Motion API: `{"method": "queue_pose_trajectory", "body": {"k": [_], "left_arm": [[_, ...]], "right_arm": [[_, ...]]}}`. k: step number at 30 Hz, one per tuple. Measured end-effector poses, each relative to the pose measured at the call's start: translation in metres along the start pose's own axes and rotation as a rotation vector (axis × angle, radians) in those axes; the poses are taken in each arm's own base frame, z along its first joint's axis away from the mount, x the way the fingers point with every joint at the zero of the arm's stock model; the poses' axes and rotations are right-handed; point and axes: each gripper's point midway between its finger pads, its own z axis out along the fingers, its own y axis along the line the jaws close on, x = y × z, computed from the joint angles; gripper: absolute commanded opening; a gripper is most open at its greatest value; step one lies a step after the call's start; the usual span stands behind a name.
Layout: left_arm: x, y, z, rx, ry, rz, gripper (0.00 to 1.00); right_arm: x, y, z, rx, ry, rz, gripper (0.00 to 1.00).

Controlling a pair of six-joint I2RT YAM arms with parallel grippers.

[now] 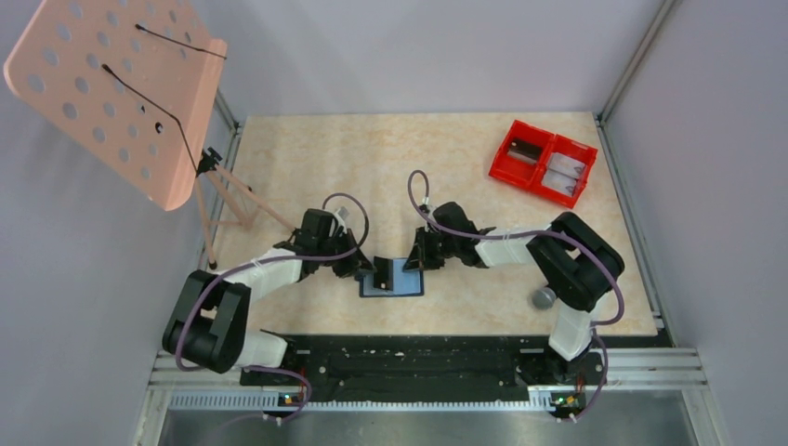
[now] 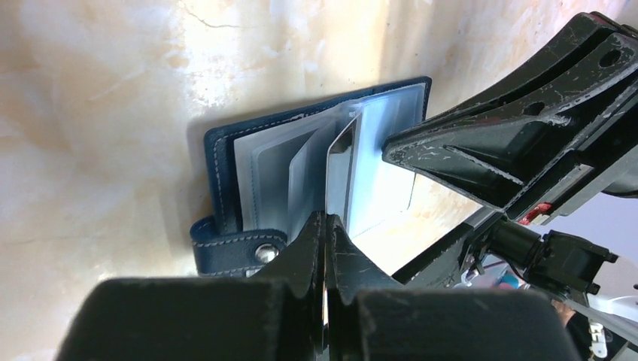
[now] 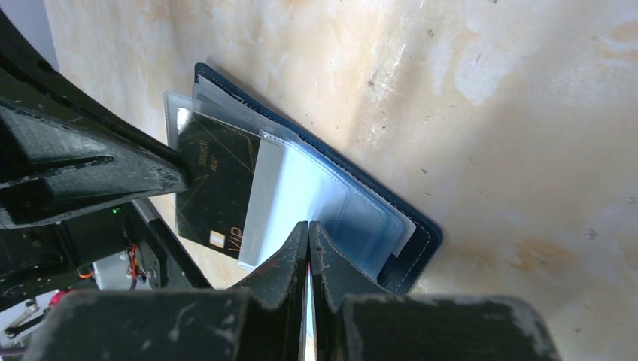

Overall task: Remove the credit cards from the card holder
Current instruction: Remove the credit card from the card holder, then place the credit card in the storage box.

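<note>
Left gripper [image 2: 325, 219] is closed: your left wrist view shows its two fingers pressed together on the near edge of a leaf that stands up out of the wallet [image 1: 405, 282], and the black card [image 3: 214, 188] sits in that leaf. From the right wrist you can read gold print and "VIP" on the card's face, with the left fingertips touching its far edge. Your right gripper [image 3: 308, 226] is closed too, its tips meeting on the lower edge of a clear leaf [image 3: 290, 188] just beside the card; only a thin pale sliver shows between the fingers. The wallet lies open and flat on the table [image 1: 372, 167], near the front edge and about midway between the two arm bases, with the grippers coming at it from opposite sides and their tips close together over it. You can see its navy cover with pale stitching around the blue-grey pockets, and its strap [image 2: 237, 247] with a metal snap sticks out at the left gripper's side. More clear leaves fan up between the cover and the held ones. Away at the far right corner sits the red bin [image 1: 545, 156]; flat dark and pale pieces lie in both compartments, too small to identify. A grey ball [image 1: 543, 298] rests beside the right arm's elbow, and a pink perforated stand [image 1: 111, 84] is at the far left.
</note>
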Motion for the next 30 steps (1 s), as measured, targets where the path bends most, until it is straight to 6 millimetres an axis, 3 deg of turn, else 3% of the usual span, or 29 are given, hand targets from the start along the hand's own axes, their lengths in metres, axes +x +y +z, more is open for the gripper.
{"method": "queue_pose_trajectory", "body": {"k": [6,12,16,21,30], "left_arm": [[-0.008,-0.003,-0.018,-0.03,-0.051,0.031,0.0],[-0.026,-0.019,-0.039,-0.031,-0.135,0.104,0.0],[-0.027,-0.033,-0.051,0.021,-0.159,0.163,0.0],[-0.017,-0.06,-0.062,0.16,-0.119,0.232,0.0],[0.01,-0.086,-0.068,0.341,0.036,0.238,0.0]], "right_arm": [[-0.004,-0.002,-0.004,0.019,-0.018,-0.027,0.02],[-0.01,0.0,-0.016,0.027,-0.035,-0.096,0.09],[-0.026,0.023,-0.039,-0.074,-0.089,-0.174,0.25],[-0.047,0.057,-0.075,-0.228,-0.158,-0.319,0.34],[-0.039,0.097,-0.097,-0.426,-0.061,-0.528,0.42]]}}
